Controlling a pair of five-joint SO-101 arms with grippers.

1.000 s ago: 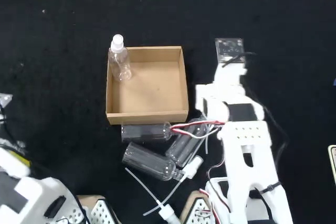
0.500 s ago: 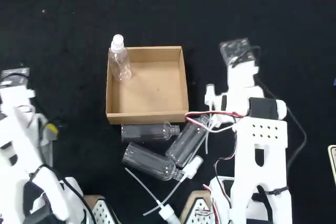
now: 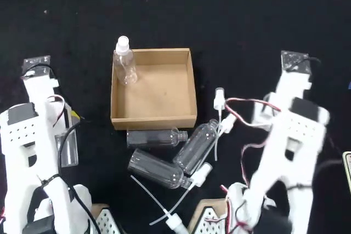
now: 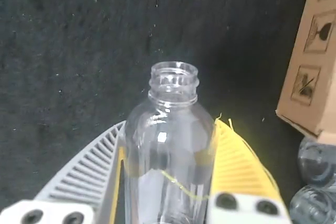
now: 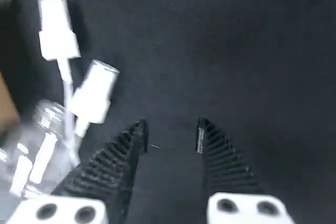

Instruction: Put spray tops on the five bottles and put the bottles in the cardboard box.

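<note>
My left gripper (image 4: 170,125) is shut on a clear, uncapped bottle (image 4: 170,145), neck pointing away from the wrist. In the high view this bottle (image 3: 68,147) hangs left of the cardboard box (image 3: 154,120). One capped bottle (image 3: 124,63) leans in the box's far left corner. Three open bottles (image 3: 154,137) (image 3: 197,146) (image 3: 157,169) lie in front of the box. Two spray tops (image 3: 219,98) (image 3: 228,123) lie right of the box. My right gripper (image 5: 170,129) is open and holds nothing, just beside those spray tops (image 5: 56,27) (image 5: 95,95).
Two more spray tops (image 3: 201,174) (image 3: 175,223) with long tubes lie near the front edge, between the arm bases. The right arm (image 3: 290,130) stands right of the bottle pile. Black cloth covers the table (image 3: 230,20).
The left arm came in from the front left corner, carrying the open bottle up beside the box. The right arm swung rightward off the bottle pile, uncovering two spray tops.
</note>
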